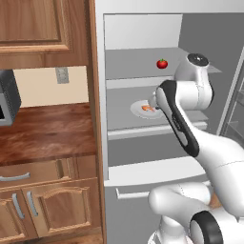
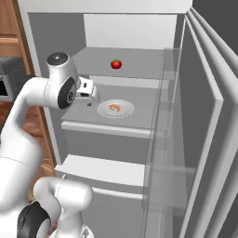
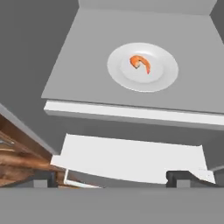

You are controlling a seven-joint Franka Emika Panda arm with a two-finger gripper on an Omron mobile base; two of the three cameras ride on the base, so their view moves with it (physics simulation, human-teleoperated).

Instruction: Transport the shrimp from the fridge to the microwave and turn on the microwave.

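My gripper (image 3: 112,178) stands wide open and holds nothing; the two dark fingertips (image 3: 181,178) sit far apart at the bottom of the hand view. Ahead of my fingers and well apart from them, the shrimp (image 3: 140,63) lies on a white plate (image 3: 164,78), a little off the plate's middle. The plate rests on a grey shelf (image 3: 83,74) inside the open fridge (image 2: 204,139). Between my fingers and that shelf, lower down, a white ledge (image 3: 131,159) of the fridge juts toward me. From the right base view my hand hangs at the shelf's left front corner, just beside the plate but not touching it. One shelf up, nearer the front than the plate, sits a red tomato (image 2: 116,64). Off to my left, beyond the fridge wall, a wooden counter (image 1: 47,133) carries the microwave (image 1: 7,97), cut off by the edge of the view.
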